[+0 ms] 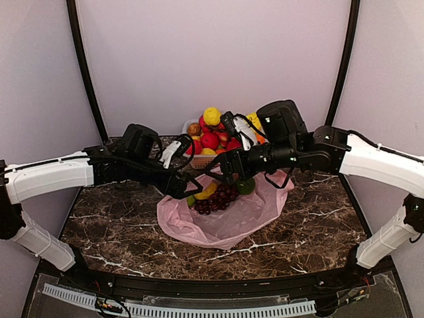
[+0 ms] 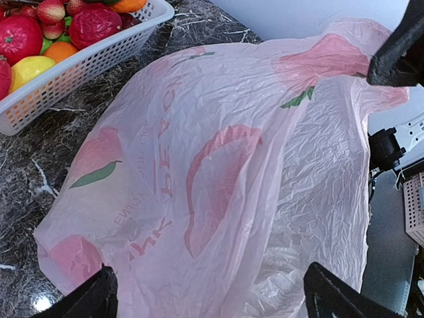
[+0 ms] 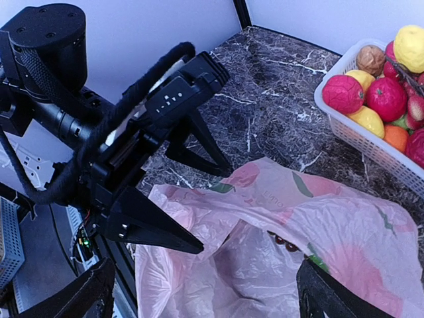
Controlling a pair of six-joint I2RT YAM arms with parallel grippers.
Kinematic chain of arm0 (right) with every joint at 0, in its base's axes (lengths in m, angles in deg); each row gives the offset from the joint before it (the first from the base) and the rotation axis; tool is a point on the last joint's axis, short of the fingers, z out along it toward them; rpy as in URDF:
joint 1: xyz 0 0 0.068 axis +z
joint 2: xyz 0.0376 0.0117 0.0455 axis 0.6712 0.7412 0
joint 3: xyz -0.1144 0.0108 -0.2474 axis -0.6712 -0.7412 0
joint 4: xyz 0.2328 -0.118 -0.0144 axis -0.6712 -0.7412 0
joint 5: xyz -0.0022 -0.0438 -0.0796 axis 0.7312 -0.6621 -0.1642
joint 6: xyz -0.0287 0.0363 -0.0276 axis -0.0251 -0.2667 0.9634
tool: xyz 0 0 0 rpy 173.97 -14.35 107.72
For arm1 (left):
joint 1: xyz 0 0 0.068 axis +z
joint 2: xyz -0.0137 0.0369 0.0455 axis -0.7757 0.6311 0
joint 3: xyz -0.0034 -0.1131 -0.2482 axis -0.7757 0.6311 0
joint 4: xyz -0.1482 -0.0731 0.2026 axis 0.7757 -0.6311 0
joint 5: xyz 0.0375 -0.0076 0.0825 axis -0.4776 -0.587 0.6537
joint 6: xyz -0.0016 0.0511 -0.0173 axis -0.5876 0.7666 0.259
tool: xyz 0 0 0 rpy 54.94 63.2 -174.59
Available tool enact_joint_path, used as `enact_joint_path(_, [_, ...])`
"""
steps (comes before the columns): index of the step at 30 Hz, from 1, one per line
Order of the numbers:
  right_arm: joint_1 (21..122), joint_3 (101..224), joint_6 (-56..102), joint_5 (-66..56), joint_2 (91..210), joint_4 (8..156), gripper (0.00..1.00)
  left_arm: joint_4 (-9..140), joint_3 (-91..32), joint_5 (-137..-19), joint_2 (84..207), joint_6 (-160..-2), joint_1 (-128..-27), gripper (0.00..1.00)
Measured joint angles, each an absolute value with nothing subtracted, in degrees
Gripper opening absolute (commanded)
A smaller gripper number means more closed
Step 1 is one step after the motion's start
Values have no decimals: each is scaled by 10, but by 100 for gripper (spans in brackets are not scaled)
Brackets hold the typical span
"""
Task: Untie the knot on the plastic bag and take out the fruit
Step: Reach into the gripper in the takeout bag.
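Left wrist view: plastic bag (image 2: pixel 218 165) lies under the released left tool (image 2: pixel 211 281); right tool (image 3: pixel 205 275) released too.

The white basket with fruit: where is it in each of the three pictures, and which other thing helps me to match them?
Top external: the white basket is at the centre, beyond the bag, only partly seen.
Left wrist: top left corner, cut by the picture's edge.
Right wrist: top right corner, also cut by the edge.
Shared landmark: the pink bag, next to the basket in every view.
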State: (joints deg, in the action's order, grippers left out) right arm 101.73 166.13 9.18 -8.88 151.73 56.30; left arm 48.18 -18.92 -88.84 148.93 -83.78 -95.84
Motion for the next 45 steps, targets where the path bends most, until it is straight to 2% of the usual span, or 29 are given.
enact_joint_path(2, [1027, 1655, 78, -95, 1517, 568, 87, 482, -192, -886, 1497, -835, -966, 83])
enact_joint_path(4, [1036, 1645, 65, -102, 1517, 575, 85, 481, -192, -881, 1501, -833, -969, 63])
enact_joint_path(5, [1040, 1640, 59, -107, 1517, 578, 84, 481, -192, -875, 1502, -832, -970, 47])
enact_joint_path(8, [1054, 1631, 42, -126, 1519, 584, 83, 474, -194, -853, 1502, -830, -971, 21])
enact_joint_path(14, [1095, 1623, 0, -184, 1534, 607, 74, 477, -197, -825, 1496, -840, -971, 4])
enact_joint_path(17, [1107, 1619, -20, -206, 1550, 610, 72, 489, -191, -820, 1490, -845, -971, 1])
enact_joint_path(23, [1121, 1612, -72, -240, 1586, 602, 61, 504, -177, -813, 1481, -857, -971, 1])
enact_joint_path(31, [1122, 1637, -153, -249, 1657, 558, 60, 535, -173, -817, 1470, -870, -971, 1])
enact_joint_path(41, [1119, 1639, -296, -286, 1690, 558, 60, 580, -151, -847, 1452, -881, -971, 1])
enact_joint_path(45, [1110, 1640, -335, -311, 1720, 554, 63, 580, -149, -856, 1451, -880, -971, 1])
